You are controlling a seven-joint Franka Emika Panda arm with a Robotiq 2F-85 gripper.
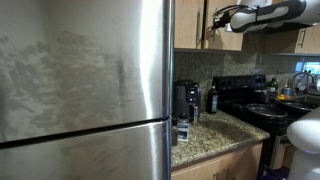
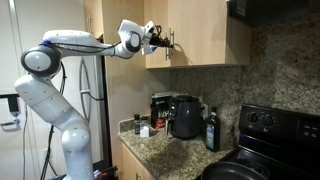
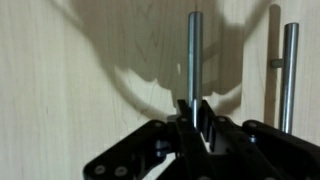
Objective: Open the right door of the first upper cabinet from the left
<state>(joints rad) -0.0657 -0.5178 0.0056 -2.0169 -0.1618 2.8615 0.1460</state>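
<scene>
Hand [image 3: 196, 103] pinched nearly shut on a slim, round, brushed-silver bar handle [image 3: 193, 50]. First upper cabinet [image 2: 205, 35]: flat, matte, light-tan wood grain.

exterior: past fridge [image 1: 80, 80] | exterior: side-on to arm [image 2: 70, 45] | shared: counter [image 1: 215, 135] [image 2: 180, 150] | wrist: close on cabinet [image 3: 80, 70]

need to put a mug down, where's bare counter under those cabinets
Bare granite runs along the countertop front edge, between the air fryer and the stove. The back by the wall is crowded: air fryer, dark bottle, small jars. The end effector is up at the cabinet handles, well above it.
</scene>
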